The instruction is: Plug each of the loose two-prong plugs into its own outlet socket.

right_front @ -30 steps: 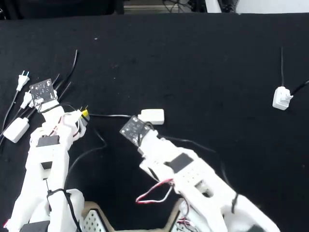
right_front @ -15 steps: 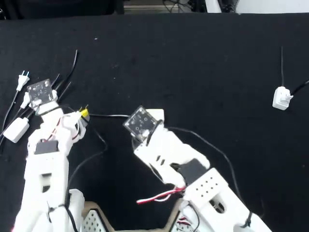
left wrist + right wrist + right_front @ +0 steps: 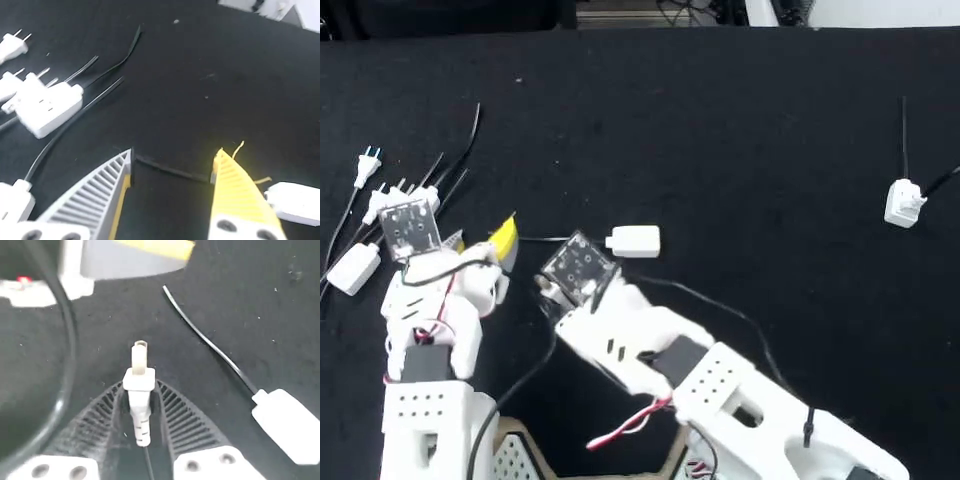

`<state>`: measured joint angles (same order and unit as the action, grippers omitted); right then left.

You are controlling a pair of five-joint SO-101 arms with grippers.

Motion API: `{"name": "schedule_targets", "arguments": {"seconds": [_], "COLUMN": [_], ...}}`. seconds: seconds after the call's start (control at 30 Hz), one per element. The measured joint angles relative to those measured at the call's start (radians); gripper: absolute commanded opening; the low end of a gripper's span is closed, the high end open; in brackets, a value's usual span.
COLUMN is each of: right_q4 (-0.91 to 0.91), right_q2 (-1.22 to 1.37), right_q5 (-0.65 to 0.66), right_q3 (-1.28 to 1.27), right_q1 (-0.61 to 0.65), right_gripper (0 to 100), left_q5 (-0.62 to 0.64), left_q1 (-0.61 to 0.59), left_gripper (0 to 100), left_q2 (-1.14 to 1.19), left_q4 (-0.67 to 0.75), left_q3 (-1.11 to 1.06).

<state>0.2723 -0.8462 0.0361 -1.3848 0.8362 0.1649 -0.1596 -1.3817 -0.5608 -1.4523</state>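
**Left gripper** (image 3: 173,159): near bench (image 3: 720,120) left edge, front half. Claw spread wide, nothing held. Yellow finger (image 3: 235,192) and white finger (image 3: 92,195) stood either side of a thin black cable (image 3: 170,171) lying on the cloth. Contact btwn tips and cable could not be told.

**Right gripper** (image 3: 139,390): left of bench centre, toward front edge. Claw pinched on a white two-prong plug (image 3: 138,367). Plug body sat btwn the fingers, prongs pointing out past the tips, its cord running back toward the wrist. Whether the plug touched the cloth could not be told.

**Centre socket** (image 3: 633,241): white outlet block, flat on the cloth near bench centre, a black lead leaving its left end. It lay near the held plug but apart from it. No plug in it.

**Left-edge group:** two loose plugs, first loose plug (image 3: 11,45) and second loose plug (image 3: 12,85), lay just beside a white socket block (image 3: 47,107), slots facing up. Black leads ran from the group across the cloth. None of these was held.

**Right-edge socket** (image 3: 902,203): white, near bench right edge, well apart from both arms, black leads running from it. Whether a plug was seated there could not be told.
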Motion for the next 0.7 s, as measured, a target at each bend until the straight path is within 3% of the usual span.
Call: {"name": "schedule_targets", "arguments": {"seconds": [0.13, 0.37, 0.7], "right_q4": [-0.097, -0.115, -0.115], "right_q2": [0.0, 0.0, 0.0], "right_q5": [0.0, 0.0, 0.0], "right_q3": [-0.034, -0.046, -0.046], "right_q1": [0.006, 0.064, 0.069], "right_gripper": [1.1, 1.1, 1.1], "left_q5": [0.0, -0.002, -0.121], "left_q1": [0.048, 0.118, 0.153], "left_gripper": [26, 26, 26], "left_q2": [-0.054, -0.087, -0.092], "left_q4": [-0.002, -0.002, -0.002], "left_q3": [-0.026, -0.043, -0.074]}}
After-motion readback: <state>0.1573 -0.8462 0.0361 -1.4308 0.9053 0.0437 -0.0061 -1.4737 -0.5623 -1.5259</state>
